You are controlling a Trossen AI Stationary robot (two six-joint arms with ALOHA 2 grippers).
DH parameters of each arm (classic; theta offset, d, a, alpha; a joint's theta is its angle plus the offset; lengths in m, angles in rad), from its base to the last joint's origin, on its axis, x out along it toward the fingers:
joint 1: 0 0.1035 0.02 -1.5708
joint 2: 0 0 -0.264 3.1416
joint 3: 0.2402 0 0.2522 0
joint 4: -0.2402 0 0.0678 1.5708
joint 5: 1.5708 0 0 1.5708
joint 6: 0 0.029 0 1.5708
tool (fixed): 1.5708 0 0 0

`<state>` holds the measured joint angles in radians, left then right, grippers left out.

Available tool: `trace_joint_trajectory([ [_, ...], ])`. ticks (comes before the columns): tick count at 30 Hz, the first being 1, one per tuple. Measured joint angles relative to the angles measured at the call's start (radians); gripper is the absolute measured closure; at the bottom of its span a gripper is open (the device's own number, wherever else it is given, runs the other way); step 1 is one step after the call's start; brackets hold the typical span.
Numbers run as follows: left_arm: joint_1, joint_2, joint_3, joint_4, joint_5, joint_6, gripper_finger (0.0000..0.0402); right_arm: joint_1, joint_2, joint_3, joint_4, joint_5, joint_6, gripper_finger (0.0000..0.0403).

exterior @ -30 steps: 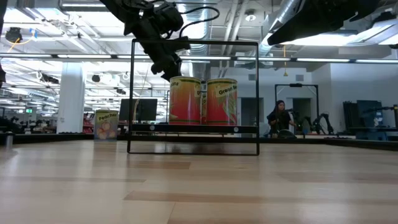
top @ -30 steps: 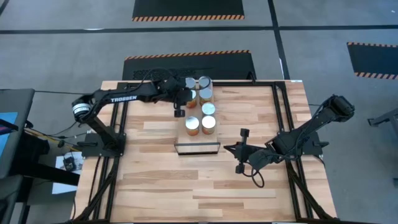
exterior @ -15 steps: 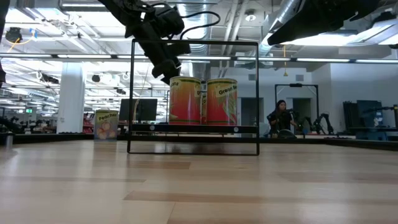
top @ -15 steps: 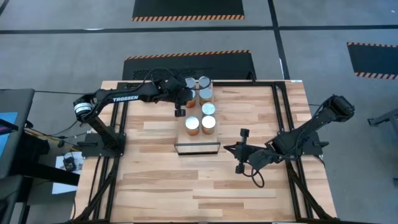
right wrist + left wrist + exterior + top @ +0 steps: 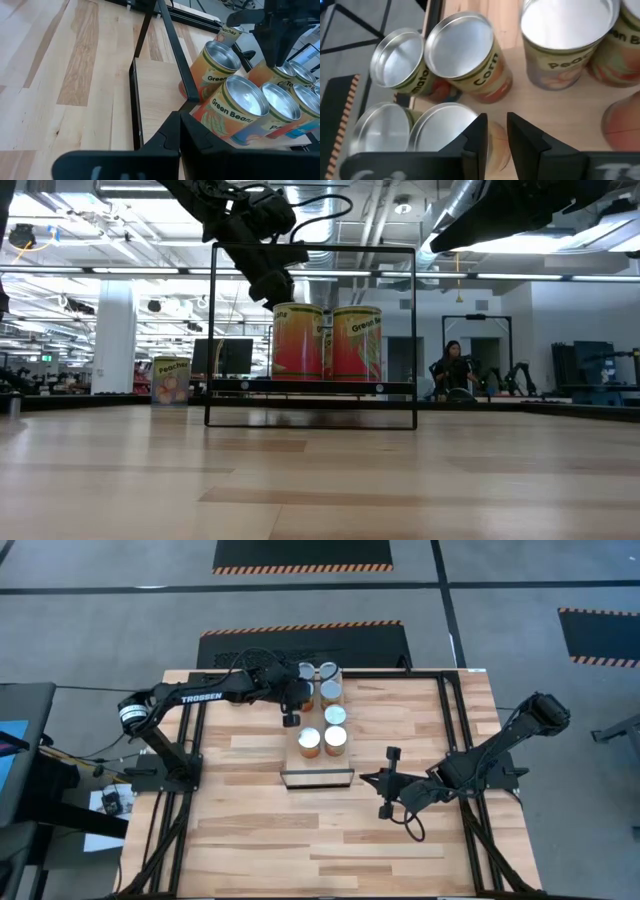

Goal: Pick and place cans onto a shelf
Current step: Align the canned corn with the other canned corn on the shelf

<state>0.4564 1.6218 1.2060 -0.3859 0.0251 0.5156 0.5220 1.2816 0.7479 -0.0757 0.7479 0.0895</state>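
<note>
Left gripper (image 5: 290, 711) has barely moved in the high view over the last second, still beside the can cluster (image 5: 318, 682) at top centre of the table. In the low view it sits no higher against the frame's upper left corner than a second ago. Small move, looks like lining up on the next can, not a grasp yet.

Left wrist view: fingers (image 5: 475, 137) nearly together, narrow gap, nothing between them. They hang above the silvery tops; the Corn can (image 5: 465, 55) is just ahead.

Shelf (image 5: 317, 778) sits mid-table, with the cluster on it in the high view. Two Green Beans cans (image 5: 327, 342) stand side by side on it in the low view. A Peaches can (image 5: 171, 381) stands well left of the frame.

Right gripper (image 5: 389, 782) is parked right of the shelf, unchanged, fingers pressed together and empty in its wrist view.

Judgement: most of the cans are on the shelf, one still off it. Jaws need to open before descending on a can.
</note>
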Motion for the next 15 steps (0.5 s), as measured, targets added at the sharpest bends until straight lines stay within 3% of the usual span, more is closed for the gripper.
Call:
trace_joint_trajectory([
  [5, -0.001, 0.0, 0.0, 0.0, 0.02, 0.007, 0.0338, 0.0, 0.0, 0.0, 0.0, 0.0, 0.0, 0.0389],
  [15, -0.001, -0.034, 0.015, -0.008, -0.063, 0.011, 0.0359, 0.0, 0.0, 0.0, 0.0, 0.0, -0.001, 0.0388],
])
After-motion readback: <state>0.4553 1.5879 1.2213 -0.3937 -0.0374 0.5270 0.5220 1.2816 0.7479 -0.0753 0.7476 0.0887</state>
